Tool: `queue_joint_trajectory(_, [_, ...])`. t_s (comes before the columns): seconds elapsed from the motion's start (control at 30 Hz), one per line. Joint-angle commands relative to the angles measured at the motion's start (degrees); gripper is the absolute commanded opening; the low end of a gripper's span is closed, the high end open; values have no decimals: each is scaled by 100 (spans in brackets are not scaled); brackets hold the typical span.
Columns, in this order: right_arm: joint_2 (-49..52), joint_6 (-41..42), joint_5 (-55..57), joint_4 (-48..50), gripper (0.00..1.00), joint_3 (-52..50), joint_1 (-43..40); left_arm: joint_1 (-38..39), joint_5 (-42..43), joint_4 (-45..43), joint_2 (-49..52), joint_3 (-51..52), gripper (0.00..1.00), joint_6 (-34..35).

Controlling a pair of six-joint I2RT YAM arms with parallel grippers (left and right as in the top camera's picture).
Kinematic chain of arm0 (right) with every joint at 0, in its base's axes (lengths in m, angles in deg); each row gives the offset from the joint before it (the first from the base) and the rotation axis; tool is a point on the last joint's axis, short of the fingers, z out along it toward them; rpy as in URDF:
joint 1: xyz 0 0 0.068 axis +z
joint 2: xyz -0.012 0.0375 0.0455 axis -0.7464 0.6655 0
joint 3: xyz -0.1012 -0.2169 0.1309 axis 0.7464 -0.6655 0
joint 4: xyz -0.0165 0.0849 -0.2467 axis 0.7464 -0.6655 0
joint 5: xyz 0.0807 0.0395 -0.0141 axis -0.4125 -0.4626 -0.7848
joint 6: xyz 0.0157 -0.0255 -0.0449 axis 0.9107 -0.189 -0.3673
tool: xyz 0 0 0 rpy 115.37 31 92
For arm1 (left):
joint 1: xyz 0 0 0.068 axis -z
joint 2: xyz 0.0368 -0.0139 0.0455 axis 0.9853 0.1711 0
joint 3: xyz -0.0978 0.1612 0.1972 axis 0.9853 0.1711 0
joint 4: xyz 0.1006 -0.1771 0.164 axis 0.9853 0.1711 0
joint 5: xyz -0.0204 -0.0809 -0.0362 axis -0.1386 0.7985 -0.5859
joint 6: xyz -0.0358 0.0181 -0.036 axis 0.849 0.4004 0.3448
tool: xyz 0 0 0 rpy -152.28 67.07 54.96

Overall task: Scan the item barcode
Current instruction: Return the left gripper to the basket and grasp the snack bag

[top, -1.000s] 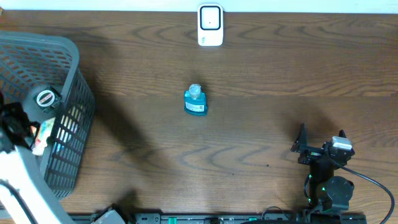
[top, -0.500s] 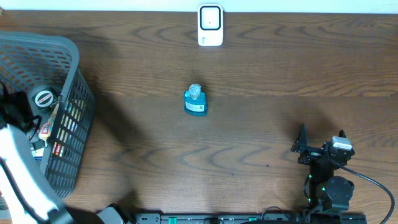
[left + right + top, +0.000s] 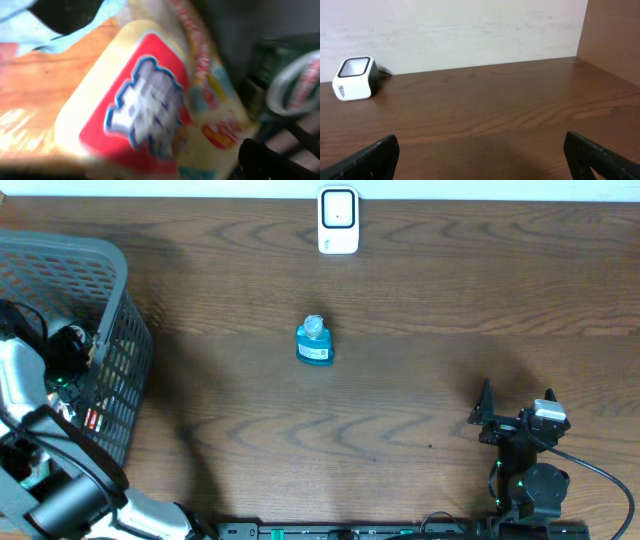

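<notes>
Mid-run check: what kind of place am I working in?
Probably a mock checkout station: a white barcode scanner at the far edge, a gray basket of packaged goods, and a blue bottle on the wooden table.

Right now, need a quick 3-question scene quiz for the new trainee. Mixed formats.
1. True or false: the blue bottle sits on the table, outside the basket.
2. Where is the scanner? A) middle of the table's far edge B) near edge C) in the basket
3. Fill in: the right end effector has its jaws ___ and holds nothing.

Key: 1 true; 2 A; 3 open.
</notes>
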Motion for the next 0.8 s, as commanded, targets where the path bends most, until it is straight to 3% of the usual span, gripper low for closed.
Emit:
queue_joint_trajectory(0.0, [-20, -68, 46, -13, 99, -7, -17, 22, 79, 33, 313, -52, 98, 17])
queue_joint_trajectory(0.1, [-20, -68, 46, -11, 99, -7, -17, 22, -59, 35, 527, -52, 97, -55])
queue_joint_trajectory(0.2, [-20, -68, 46, -13, 99, -7, -17, 22, -291, 37, 634, -52, 45, -269])
queue_joint_trajectory(0.3, [-20, -68, 46, -11, 99, -7, -17, 22, -570, 39, 645, -50, 8, -605])
queue_joint_trajectory(0.53, [-20, -68, 46, -11, 99, -7, -17, 22, -638, 17, 509, -55, 7, -1593])
queue_joint_trajectory(0.77, [-20, -68, 46, -13, 99, -7, -17, 15, -638, -101, -380, -72, 7, -1808])
